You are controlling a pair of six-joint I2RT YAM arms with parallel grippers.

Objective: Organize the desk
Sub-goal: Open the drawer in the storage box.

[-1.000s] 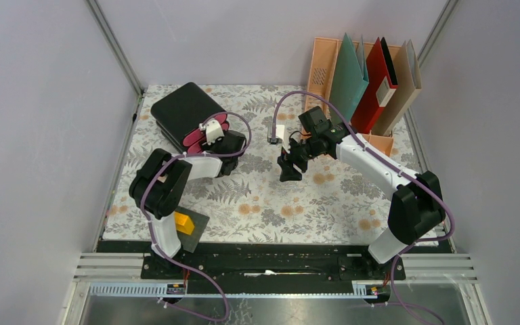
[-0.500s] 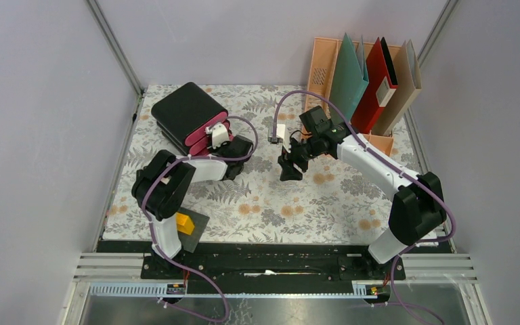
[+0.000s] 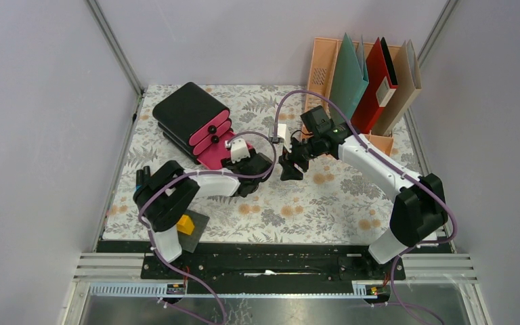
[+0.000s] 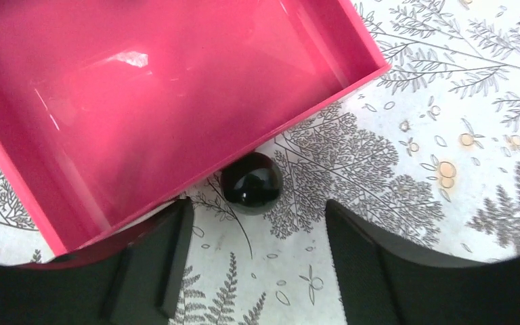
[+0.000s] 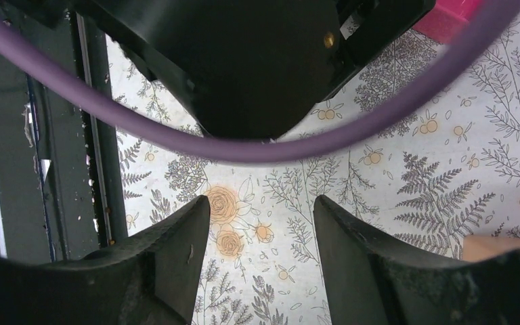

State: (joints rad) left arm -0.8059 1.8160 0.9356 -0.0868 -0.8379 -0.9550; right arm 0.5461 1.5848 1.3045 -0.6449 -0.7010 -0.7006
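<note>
Pale grey walls and aluminium corner posts around a flat rectangular worktop [image 3: 325, 203]. It is clothed in a smooth grey-white print of fern leaves and orange-brown flowers, filling the booth floor beyond the arm bases.

At 11 o'clock, a black drawer box [image 3: 186, 112] with rounded corners and glossy pink fronts. Lowest pink drawer [image 4: 176, 101] drawn out toward 4 o'clock: a shallow, shiny plastic tray with thin straight walls. On its front wall, a polished black ball knob [image 4: 251, 183]. Just short of that knob, left pincer [image 4: 257, 217] released, matte black fingers [image 4: 152, 264] splayed to either side and not touching it.

At 1 o'clock, a peach plastic file rack [image 3: 319, 64] with a perforated side, holding upright teal, red and tan folders [image 3: 372, 81].

Near the worktop's centre, right pincer [image 5: 261, 217] likewise released, only printed cloth between its broad black fingers [image 5: 162, 264]. Purple cable [image 5: 244, 149] looping across that wrist view.

At 7 o'clock, a small yellow block [image 3: 185, 223] on a dark grey card [image 3: 200, 223].
</note>
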